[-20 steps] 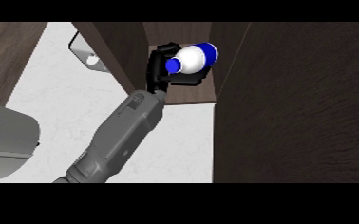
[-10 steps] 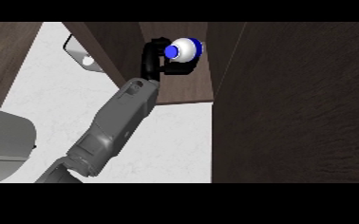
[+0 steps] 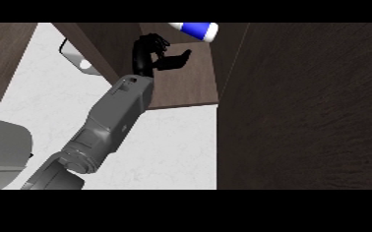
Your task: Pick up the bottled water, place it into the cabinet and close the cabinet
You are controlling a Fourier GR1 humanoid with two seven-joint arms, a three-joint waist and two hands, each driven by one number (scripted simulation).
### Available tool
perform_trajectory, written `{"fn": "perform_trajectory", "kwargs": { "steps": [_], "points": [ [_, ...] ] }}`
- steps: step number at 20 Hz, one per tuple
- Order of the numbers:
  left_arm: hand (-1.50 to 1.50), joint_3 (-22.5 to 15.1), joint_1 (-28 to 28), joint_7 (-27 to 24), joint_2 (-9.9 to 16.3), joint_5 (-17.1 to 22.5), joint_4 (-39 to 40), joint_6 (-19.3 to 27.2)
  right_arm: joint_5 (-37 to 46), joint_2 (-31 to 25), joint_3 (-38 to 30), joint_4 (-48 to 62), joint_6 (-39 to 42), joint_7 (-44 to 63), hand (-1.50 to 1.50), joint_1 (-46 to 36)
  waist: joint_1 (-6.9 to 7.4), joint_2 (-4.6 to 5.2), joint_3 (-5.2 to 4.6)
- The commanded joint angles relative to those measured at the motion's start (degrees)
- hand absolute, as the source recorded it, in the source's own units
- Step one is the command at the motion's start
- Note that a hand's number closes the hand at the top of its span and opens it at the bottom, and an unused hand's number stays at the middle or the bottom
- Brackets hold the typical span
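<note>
I saw the bottled water tilted above the far end of the cabinet shelf, partly cut off by the view's top edge. My left hand hovered just nearer than it, apart from it, fingers spread wide and holding nothing. The grey forearm stretched in over the white counter.

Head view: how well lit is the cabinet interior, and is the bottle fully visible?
Head view: the dark brown wooden cabinet reads dim, its shelf slightly lighter; the white bottle with blue label is cut off by the view's upper edge; the black robot hand blends into shadow beside it.
</note>
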Motion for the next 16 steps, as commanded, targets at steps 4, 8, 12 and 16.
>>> {"fn": "perform_trajectory", "kwargs": {
  "steps": [4, 8, 12, 16],
  "points": [
    [-1.5, -0.4, -3.9, -3.1, 0.0, -2.5, 4.7, 5.8, -4.2, -0.8, -0.6, -2.2, 2.0, 0.0, -1.5, 2.0, -1.44, 0.17, 0.0],
    [-1.5, -0.9, -4.8, -4.3, 0.8, -3.6, 6.4, 6.6, -4.4, -0.4, 0.1, -2.2, 0.9, 1.3, -1.5, -0.5, -1.02, 0.69, -0.03],
    [-1.5, 0.6, -6.0, -3.7, -0.7, -2.5, 6.0, 3.9, -6.1, -1.6, -1.1, -2.2, 1.3, 2.2, -1.5, -1.2, -0.69, 0.71, -0.05],
    [-1.5, 2.1, -5.7, -8.4, -0.8, -1.3, 2.5, -2.9, -4.5, -0.5, 1.2, -2.7, 0.7, 2.9, -1.5, -1.0, -0.02, 0.41, -0.12]
  ]
}}
